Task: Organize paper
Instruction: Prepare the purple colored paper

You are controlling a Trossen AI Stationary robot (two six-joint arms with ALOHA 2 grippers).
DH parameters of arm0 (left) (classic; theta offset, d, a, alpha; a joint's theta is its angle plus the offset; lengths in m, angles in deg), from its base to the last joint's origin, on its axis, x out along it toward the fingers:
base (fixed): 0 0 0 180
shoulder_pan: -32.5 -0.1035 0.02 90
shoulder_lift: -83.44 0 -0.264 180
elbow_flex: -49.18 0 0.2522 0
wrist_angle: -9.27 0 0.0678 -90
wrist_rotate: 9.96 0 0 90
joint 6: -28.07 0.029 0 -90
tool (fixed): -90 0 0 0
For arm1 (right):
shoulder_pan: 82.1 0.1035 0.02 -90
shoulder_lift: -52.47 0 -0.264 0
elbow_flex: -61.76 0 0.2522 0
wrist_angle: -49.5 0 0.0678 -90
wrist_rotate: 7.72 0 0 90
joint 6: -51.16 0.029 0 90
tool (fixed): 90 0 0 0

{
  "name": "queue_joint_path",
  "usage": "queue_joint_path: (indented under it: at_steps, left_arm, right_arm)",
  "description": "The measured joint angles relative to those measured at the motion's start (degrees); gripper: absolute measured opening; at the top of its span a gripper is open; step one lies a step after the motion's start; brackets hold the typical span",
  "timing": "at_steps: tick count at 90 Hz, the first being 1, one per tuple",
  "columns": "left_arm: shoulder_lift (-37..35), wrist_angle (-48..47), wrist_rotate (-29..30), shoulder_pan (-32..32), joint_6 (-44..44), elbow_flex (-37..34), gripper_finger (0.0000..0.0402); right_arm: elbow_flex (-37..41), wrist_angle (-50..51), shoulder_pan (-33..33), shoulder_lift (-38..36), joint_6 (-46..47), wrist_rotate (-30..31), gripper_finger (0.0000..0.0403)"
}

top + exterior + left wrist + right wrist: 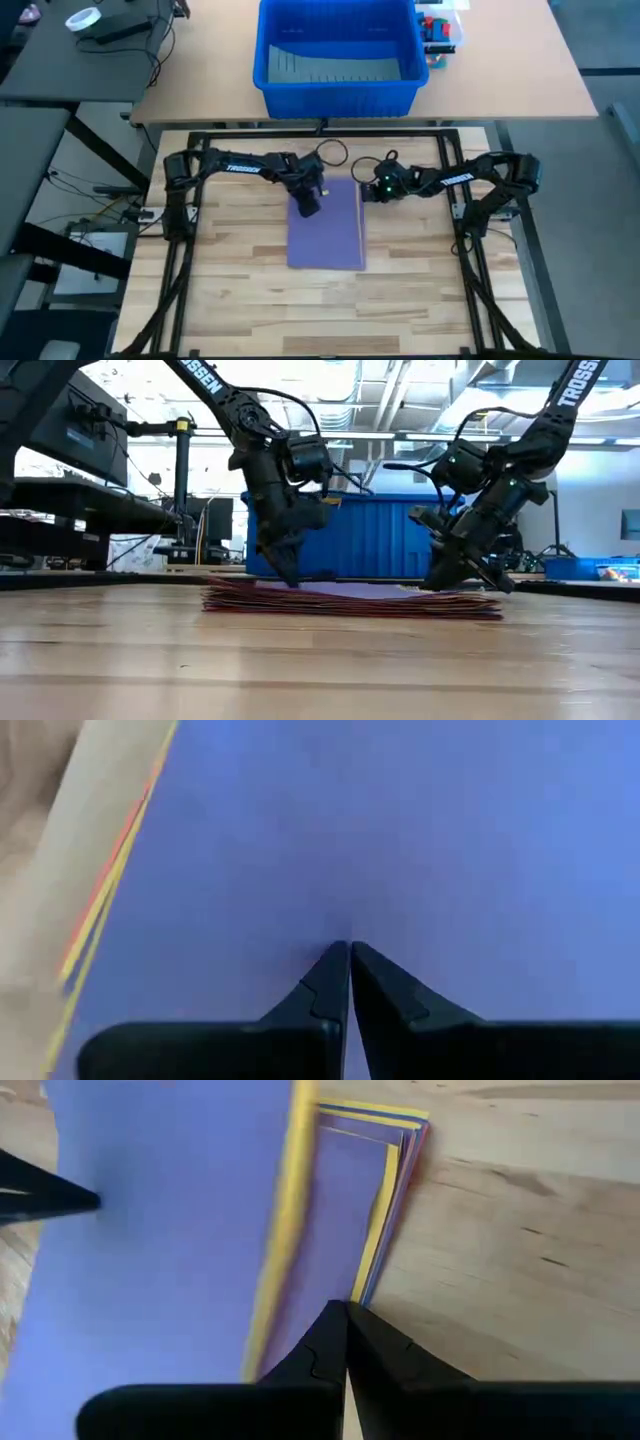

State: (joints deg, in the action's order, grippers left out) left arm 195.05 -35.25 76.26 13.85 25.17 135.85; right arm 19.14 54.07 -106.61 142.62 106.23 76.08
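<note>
We see the paper (327,225) stacked flat mid-counter (240,300), a purple sheet on top, with yellow and red edges peeking out along its side. Our left pincer (307,205) presses its closed tips onto the top sheet, while our right pincer (366,192), fingers pressed together, meets the stack's right edge.

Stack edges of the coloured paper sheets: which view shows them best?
Right wrist view: the stack of coloured paper sheets fans yellow, blue, pink edges. High view shows only purple top; low view a thin side profile; left wrist a few edges.
</note>
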Motion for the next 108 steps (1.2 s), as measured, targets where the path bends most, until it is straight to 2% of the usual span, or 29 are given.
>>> queue_joint_path:
  at_steps: [33, 47, 80, 108]
  left_arm:
    - [0.01, -2.46, 1.03, 0.21, 0.73, 2.23, 0.0]
    - [-0.37, 0.18, 0.8, 0.35, 0.72, 2.82, 0.0]
    - [-0.35, 3.73, -1.5, 1.43, 0.9, 2.8, 0.0]
    - [-0.35, 3.19, -1.5, 2.25, 0.94, 2.77, 0.0]
  right_arm:
    - [0.36, -3.52, -0.02, -2.28, -1.51, 0.68, 0.0]
    - [-3.17, -5.15, -0.04, -3.87, -1.57, 0.77, 0.0]
    - [-12.18, 1.34, 1.26, 5.99, -4.63, 0.44, 0.0]
    - [-12.7, 6.07, 1.16, 6.64, -5.82, 0.48, 0.0]
